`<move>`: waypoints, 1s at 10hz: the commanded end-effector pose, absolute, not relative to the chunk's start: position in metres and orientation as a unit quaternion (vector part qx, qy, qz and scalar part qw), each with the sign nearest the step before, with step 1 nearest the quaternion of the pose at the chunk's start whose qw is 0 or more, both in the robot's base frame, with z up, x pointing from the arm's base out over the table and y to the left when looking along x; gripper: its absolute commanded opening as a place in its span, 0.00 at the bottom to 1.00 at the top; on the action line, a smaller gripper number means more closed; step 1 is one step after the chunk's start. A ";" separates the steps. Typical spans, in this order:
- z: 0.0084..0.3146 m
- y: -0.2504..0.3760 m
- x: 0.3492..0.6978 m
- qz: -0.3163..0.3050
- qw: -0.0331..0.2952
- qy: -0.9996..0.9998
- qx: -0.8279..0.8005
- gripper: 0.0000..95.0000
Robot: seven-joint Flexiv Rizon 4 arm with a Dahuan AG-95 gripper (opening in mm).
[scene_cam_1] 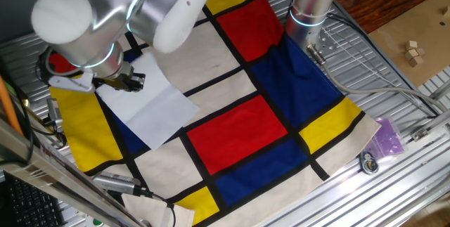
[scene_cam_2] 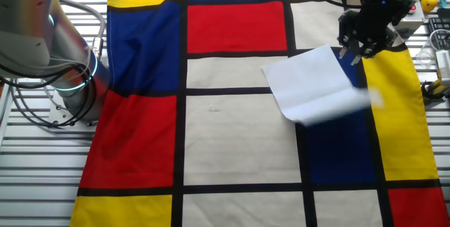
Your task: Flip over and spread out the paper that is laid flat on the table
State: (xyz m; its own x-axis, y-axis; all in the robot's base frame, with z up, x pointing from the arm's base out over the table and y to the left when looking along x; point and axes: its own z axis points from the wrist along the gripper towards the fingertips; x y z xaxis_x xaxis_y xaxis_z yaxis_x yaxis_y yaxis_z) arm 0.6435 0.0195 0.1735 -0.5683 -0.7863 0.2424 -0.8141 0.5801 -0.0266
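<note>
**Mia:** Why is the gripper (scene_cam_2: 356,50) up there, above the paper's (scene_cam_2: 314,84) corner?

**Dad:** I think it wants that edge, so it can turn the sheet over. One side of the paper looks blurry, maybe lifted a bit.

**Mia:** Is it pinching it?

**Dad:** No. The fingers are empty.

**Mia:** Where's the paper?

**Dad:** On the table (scene_cam_2: 28,185), on the cloth (scene_cam_2: 232,143), over blue and cream blocks, under the gripper.
</note>
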 end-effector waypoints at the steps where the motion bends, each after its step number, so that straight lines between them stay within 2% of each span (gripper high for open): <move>1: 0.174 0.020 0.644 0.066 0.103 -0.890 0.440 0.40; 2: 0.174 0.020 0.644 0.058 0.096 -0.903 0.414 0.00; 5: 0.177 0.026 0.641 -0.007 0.080 -0.928 0.363 0.00; 8: 0.183 0.084 0.618 -0.007 0.078 -0.957 0.279 0.00; 10: 0.188 0.139 0.590 -0.007 0.075 -0.971 0.229 0.00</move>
